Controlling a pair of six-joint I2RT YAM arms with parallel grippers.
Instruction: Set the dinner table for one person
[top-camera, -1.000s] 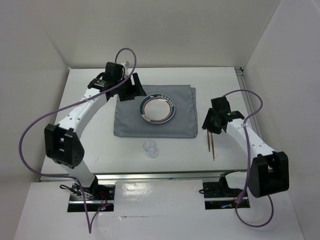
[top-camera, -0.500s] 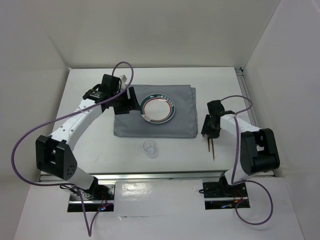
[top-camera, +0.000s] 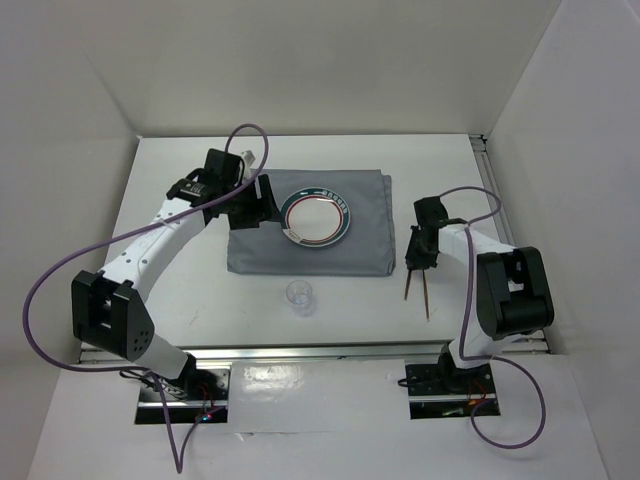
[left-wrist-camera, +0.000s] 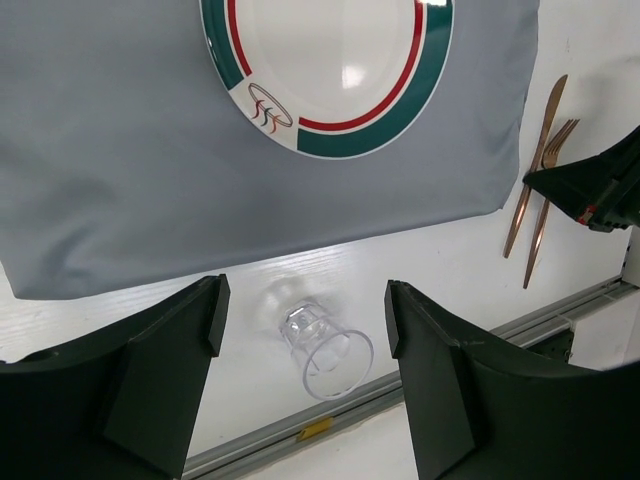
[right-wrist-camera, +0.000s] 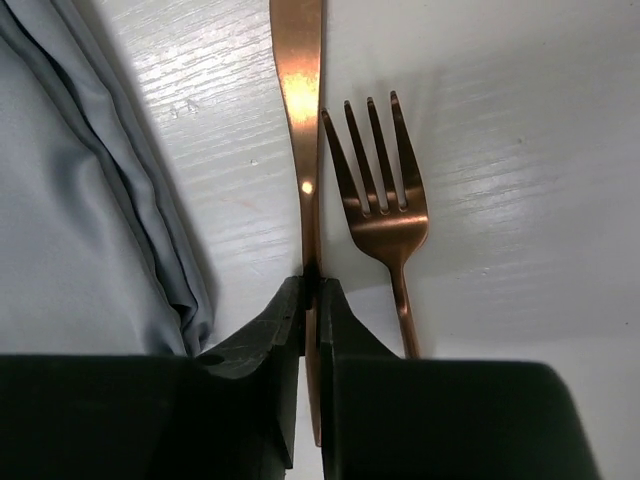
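Now the plate (top-camera: 317, 217) lies on the mat (top-camera: 255, 250), cup (top-camera: 300, 296) just beside.

The left arm (top-camera: 150, 245) rises from its near base and stretches far and to the right. Its wrist turns the left gripper (top-camera: 260, 203) down and rightward, with the jaws spread wide and nothing between them. The right arm (top-camera: 470, 243) is folded tightly, its forearm reaching left and low. The right gripper (right-wrist-camera: 310, 290) points down, its fingers pinched together on a copper knife (right-wrist-camera: 298, 90).

Two white arms (top-camera: 165, 232) with black joints (top-camera: 105, 315), black end effectors (top-camera: 252, 207) (top-camera: 417, 258), purple cables (top-camera: 27, 305).
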